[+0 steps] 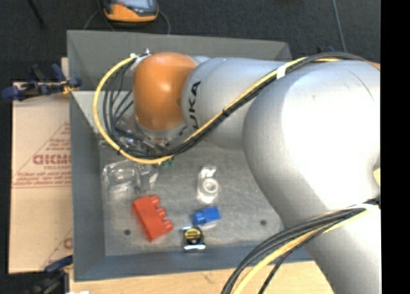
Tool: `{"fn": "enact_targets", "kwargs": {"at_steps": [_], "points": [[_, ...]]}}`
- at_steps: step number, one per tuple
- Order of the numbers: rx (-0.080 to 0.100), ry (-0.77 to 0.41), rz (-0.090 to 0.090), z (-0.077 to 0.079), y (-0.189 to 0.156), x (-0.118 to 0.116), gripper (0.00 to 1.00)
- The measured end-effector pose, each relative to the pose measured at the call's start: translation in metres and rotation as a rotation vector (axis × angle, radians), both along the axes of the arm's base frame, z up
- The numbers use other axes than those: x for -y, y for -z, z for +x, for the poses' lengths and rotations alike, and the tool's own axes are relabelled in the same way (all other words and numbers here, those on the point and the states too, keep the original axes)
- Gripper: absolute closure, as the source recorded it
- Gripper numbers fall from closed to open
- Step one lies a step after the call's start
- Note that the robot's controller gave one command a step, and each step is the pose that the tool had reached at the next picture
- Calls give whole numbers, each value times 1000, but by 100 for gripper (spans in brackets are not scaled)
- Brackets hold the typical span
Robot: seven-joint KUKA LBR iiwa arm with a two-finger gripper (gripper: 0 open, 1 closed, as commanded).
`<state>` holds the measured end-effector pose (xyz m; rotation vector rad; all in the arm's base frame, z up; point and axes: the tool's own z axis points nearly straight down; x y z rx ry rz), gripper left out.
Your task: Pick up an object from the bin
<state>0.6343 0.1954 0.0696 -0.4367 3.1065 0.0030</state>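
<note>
My gripper (147, 142) hangs low at the bin's left side, mostly hidden under the wrist cover. Just below it, and seemingly touching it, lies a crumpled clear plastic piece (122, 179). A red toy brick (152, 217) lies in front of that, nearer the bin's front wall. Nothing shows as held in the gripper.
A small white and clear cap-like thing (207, 185) sits mid-floor. A small blue block (206, 215) and a tiny black-and-yellow tape measure (193, 237) lie near the front wall. The arm covers the bin's right and back.
</note>
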Motion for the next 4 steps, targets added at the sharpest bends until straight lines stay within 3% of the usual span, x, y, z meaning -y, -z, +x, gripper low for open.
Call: {"fn": "enact_targets", "kwargs": {"at_steps": [1, 4], "points": [[1, 2, 0, 1, -1, 0, 100], [1, 13, -1, 4, -115, 1, 100]]}}
